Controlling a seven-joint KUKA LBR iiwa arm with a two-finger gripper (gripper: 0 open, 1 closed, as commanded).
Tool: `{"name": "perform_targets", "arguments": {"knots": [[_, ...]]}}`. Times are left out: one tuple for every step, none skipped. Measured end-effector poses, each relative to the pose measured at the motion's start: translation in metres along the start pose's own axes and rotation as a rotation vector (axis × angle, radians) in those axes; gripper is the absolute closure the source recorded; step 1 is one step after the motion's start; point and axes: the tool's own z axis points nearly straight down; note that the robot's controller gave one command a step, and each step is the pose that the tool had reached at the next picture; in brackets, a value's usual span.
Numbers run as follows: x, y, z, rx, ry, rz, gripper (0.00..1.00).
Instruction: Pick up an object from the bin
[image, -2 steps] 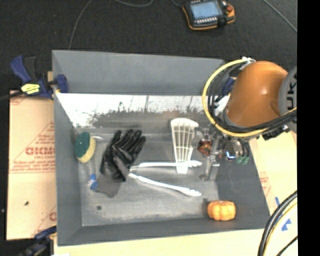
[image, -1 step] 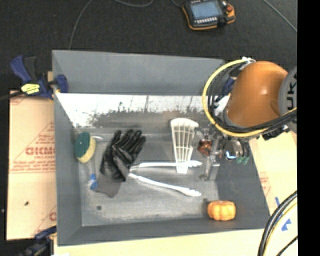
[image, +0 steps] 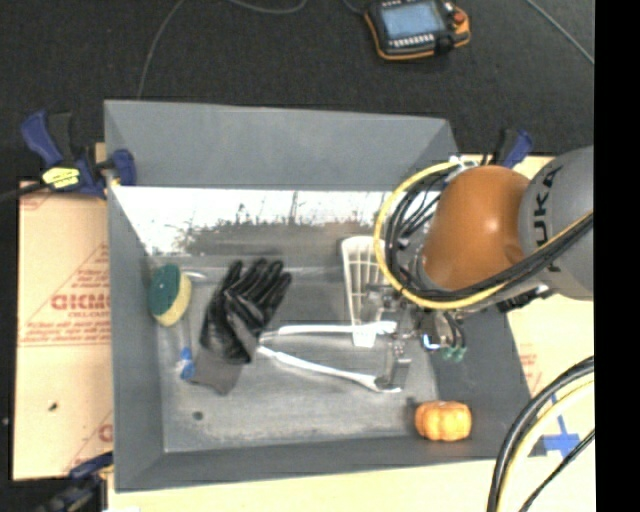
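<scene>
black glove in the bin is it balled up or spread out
Spread out: the black glove lies flat on the bin floor, fingers fanned toward the back wall.

Bin (image: 280, 150): sponge (image: 170, 293) far left, glove (image: 240, 310) just right of it, tongs (image: 320, 352) centre-front, rack (image: 360, 268) behind them, pumpkin (image: 443, 420) front-right corner.

The white slatted basket (image: 358, 264) — its right side hidden behind the orange cover (image: 470, 228).
</scene>
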Motion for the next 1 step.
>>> {"name": "perform_targets", "arguments": {"knots": [[-0.0112,0.0219,0.0107,0.001,-0.01,0.039,0.0]]}}
